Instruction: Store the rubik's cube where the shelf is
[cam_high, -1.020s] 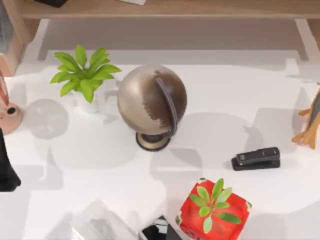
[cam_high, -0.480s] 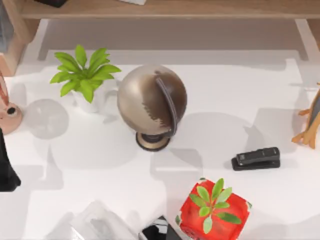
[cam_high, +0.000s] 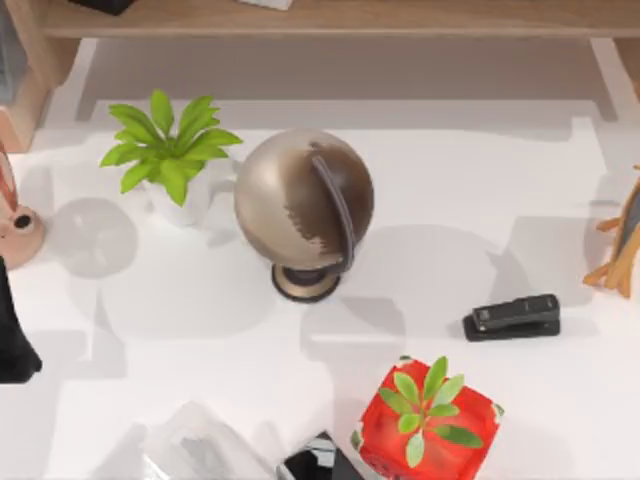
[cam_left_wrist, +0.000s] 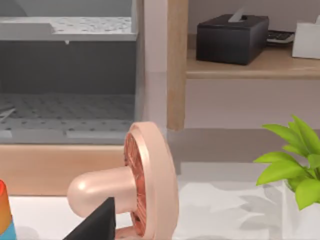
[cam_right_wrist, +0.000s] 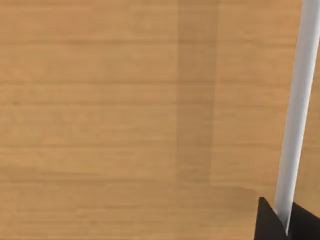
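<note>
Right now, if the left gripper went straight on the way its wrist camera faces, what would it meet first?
Probably the pale pink, mushroom-shaped desk fan that stands close ahead in the left wrist view. Behind it rise the upright side support and board of the light-brown wooden shelf. Depth is hard to judge, so this is a guess.

Pink fan-like ornament (cam_left_wrist: 145, 187) before the shelf (cam_left_wrist: 250, 65) upright — black box (cam_left_wrist: 232, 38) on its board, green plant (cam_left_wrist: 295, 160) alongside.
</note>
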